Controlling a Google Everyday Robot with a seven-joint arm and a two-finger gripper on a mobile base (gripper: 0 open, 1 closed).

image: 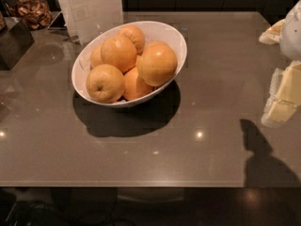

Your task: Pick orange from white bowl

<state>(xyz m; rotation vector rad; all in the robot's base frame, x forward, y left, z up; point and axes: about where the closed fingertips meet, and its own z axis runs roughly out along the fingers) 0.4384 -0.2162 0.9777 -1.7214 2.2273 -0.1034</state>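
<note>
The white bowl [175, 37] stands on the grey-brown table, left of centre, and holds several round fruits. The orange [157, 64], the largest and smooth, lies at the bowl's right side against the rim. A paler yellow fruit with a dimpled end [105, 83] lies at the front left, and a smaller deeper-orange one [134, 86] sits between them. My gripper [282, 98] is at the right edge of the view, white and pale yellow, well to the right of the bowl and well above the table. It holds nothing that I can see.
A clear sign holder [91, 6] stands just behind the bowl. A jar of snacks [33, 12] and a dark box [14, 40] stand at the back left. The table's front edge [150, 185] runs along the bottom. The gripper's shadow [258, 149] falls at the front right.
</note>
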